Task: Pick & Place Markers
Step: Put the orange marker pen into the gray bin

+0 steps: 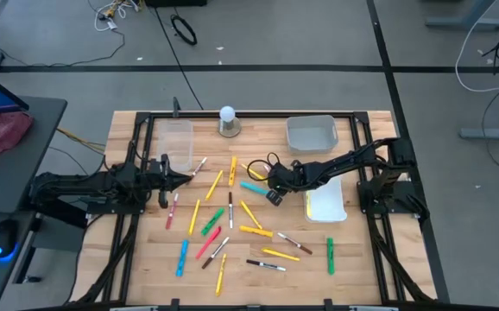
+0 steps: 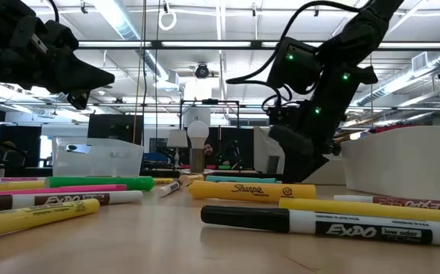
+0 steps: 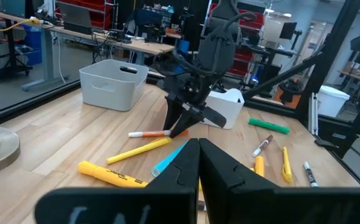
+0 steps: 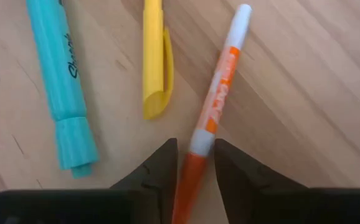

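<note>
Two dark fingers of the right gripper [image 4: 189, 163] stand a little apart on either side of an orange-and-white marker [image 4: 212, 112], its orange end lying in the gap between them; whether the pads already press the barrel cannot be told, and the pen lies flat on the wooden table [image 1: 146, 259]. Just beside it, well within the wrist camera's sight, lie a teal Sharpie highlighter [image 4: 60, 81], its "Sharpie" script readable on the barrel, and a yellow highlighter [image 4: 156, 59] with its clip turned toward the orange pen. From above, the right gripper [image 1: 268, 181] is low over the middle of the table, among the scattered markers [image 1: 232, 229]. The left gripper [image 1: 183, 178] has its fingers pressed together with nothing between them, held above the table's left side near a clear plastic tub [image 1: 178, 142]. At table height more writing shows: a yellow highlighter marked "Sharpie" [image 2: 252, 190], a black-capped white pen reading "EXPO low odor" [image 2: 330, 223], a brown-capped pen marked "EXPO" [image 2: 56, 200], and another "EXPO" at the far right [image 2: 403, 202]. A grey bin [image 1: 311, 132], a white tray [image 1: 325, 203] and a white knob on a grey base [image 1: 228, 121] also sit on the table.
</note>
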{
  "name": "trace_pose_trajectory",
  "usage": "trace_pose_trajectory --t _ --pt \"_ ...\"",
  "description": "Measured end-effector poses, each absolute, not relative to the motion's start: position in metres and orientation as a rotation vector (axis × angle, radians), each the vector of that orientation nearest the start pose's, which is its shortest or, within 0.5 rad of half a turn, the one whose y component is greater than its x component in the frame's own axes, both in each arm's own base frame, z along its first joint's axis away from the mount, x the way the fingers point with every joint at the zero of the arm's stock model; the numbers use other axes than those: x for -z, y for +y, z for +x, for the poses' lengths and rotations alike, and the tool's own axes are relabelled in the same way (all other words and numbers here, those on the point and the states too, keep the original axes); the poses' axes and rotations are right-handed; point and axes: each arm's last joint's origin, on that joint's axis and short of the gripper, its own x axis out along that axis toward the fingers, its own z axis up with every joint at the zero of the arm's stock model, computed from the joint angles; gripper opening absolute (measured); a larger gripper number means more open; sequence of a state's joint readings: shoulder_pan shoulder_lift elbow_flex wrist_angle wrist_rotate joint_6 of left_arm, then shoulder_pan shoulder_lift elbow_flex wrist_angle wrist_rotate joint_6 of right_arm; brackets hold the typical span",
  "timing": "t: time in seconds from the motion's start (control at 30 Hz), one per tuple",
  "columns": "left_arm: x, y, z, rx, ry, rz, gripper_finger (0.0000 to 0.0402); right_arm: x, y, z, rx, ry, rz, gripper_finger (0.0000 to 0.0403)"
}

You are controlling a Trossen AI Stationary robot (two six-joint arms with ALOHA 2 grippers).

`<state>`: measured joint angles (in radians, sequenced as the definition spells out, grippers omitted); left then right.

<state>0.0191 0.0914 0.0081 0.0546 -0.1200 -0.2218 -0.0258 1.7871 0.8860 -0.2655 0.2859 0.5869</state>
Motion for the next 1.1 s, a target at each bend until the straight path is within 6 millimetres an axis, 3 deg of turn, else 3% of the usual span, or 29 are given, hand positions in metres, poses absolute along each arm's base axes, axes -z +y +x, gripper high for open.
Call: trace_pose_trajectory --t 0.17,0.37,0.5,0.6,0.73,0.87,1.0,1.1 --pt "-0.164 0.005 0.103 -0.142 0.014 -0.220 0.0014 -0.111 -0.016 0.306 0.605 1.040 0.369 0.0092" --pt "-0.164 0.005 0.103 -0.142 0.013 -0.220 0.0014 -0.112 -0.016 0.305 0.607 1.046 0.341 0.0017" --pt "-0.164 0.005 0.103 -0.142 0.014 -0.223 0.0014 -0.126 -0.017 0.295 0.629 1.061 0.314 0.0024" --pt "-0.164 0.005 0.103 -0.142 0.015 -0.223 0.0014 -0.158 -0.019 0.289 0.660 1.028 0.288 0.0026" --pt "-0.164 0.005 0.103 -0.142 0.016 -0.222 0.0014 -0.202 -0.020 0.270 0.692 1.071 0.205 0.0021" --pt "-0.164 0.005 0.103 -0.142 0.016 -0.221 0.0014 -0.254 -0.027 0.253 0.686 1.000 0.181 0.0024" --pt "-0.164 0.005 0.103 -0.142 0.016 -0.221 0.0014 -0.278 -0.052 0.232 0.711 1.051 0.120 0.0023" --pt "-0.164 0.005 0.103 -0.142 0.014 -0.222 0.0014 -0.278 -0.078 0.219 0.736 1.173 0.085 0.0020"
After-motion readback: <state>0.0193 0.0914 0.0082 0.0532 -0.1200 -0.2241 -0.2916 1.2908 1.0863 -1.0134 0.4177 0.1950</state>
